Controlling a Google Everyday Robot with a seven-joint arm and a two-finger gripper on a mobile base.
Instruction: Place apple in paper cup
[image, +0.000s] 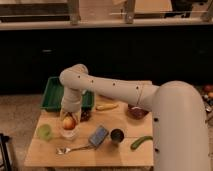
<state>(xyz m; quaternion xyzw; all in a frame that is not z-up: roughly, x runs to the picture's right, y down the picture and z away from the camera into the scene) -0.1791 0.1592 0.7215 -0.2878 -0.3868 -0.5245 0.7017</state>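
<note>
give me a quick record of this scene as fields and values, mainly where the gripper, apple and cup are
gripper: pointing down over the front left of the table, right above the paper cup
apple: at the gripper's tip, at the cup's mouth; cannot tell if it rests inside
paper cup: upright, directly under the gripper
green tray: back left, behind the arm
spoon: lying in front of the cup
dark can: upright, to the right of the cup

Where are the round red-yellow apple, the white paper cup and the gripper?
round red-yellow apple (69, 122): camera view, its front face.
white paper cup (68, 134): camera view, lower front wall.
gripper (69, 119): camera view, its tip, at the apple just above the cup.
</note>
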